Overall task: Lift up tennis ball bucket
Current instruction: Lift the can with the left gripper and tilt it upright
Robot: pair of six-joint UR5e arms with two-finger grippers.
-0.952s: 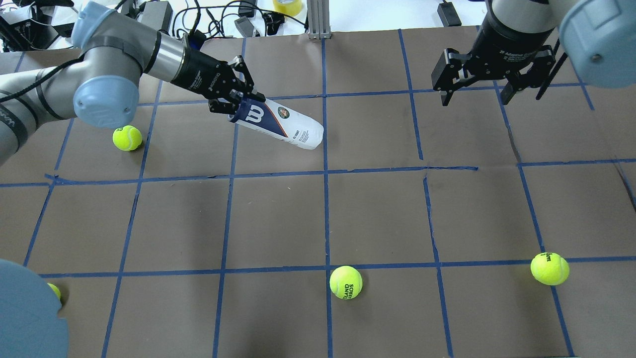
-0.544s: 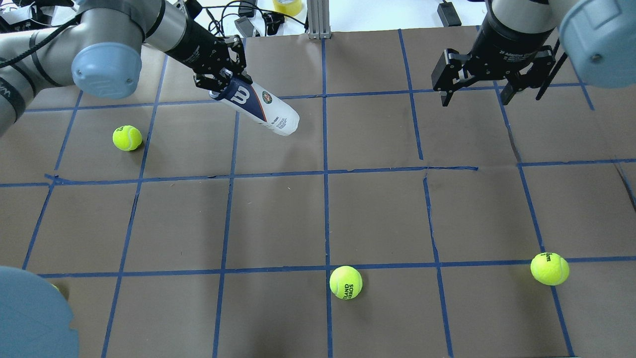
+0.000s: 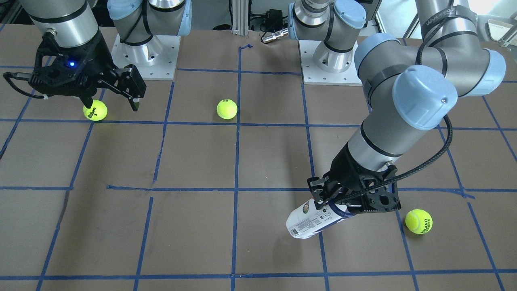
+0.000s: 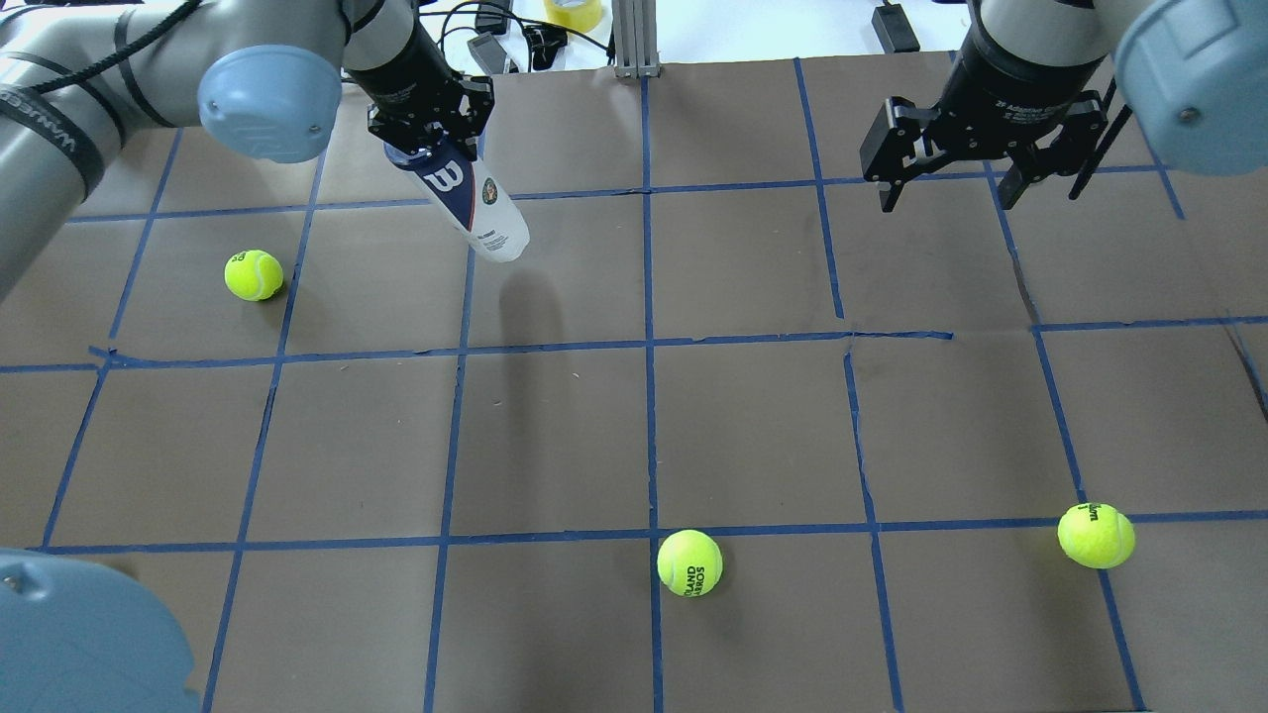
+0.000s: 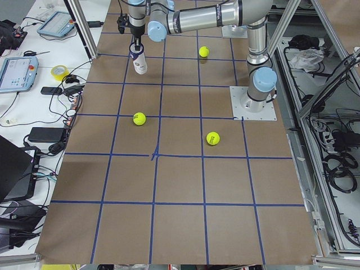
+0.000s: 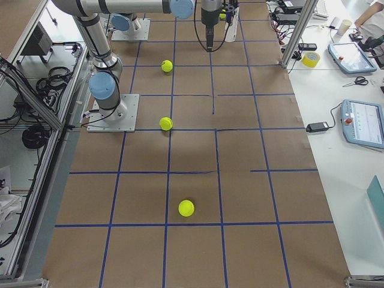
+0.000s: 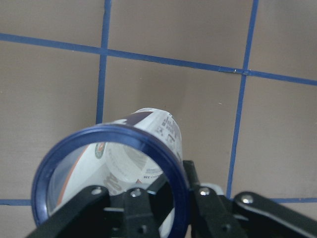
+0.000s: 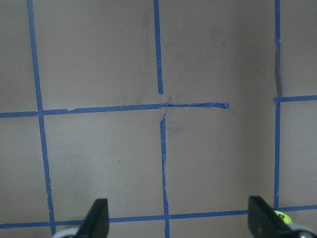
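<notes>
The tennis ball bucket (image 4: 474, 205) is a clear can with a white and navy Wilson label and a dark blue rim. My left gripper (image 4: 426, 134) is shut on its rim end. The bucket hangs tilted, open end up, and its lower end looks clear of the table, with its shadow apart from it. It also shows in the front view (image 3: 313, 220), held by the left gripper (image 3: 343, 202), and in the left wrist view (image 7: 143, 158), where it looks empty. My right gripper (image 4: 948, 198) is open and empty at the far right, well away from it.
Yellow-green tennis balls lie on the brown, blue-taped table: one at the left (image 4: 254, 274), one at the near middle (image 4: 689, 562), one at the near right (image 4: 1096, 535). Cables, a tape roll (image 4: 573, 12) and a metal post stand beyond the far edge.
My left arm has swung up and toward the far left with the bucket. The bucket has gone from hanging at a slant to hanging more steeply. The right arm has not moved.
</notes>
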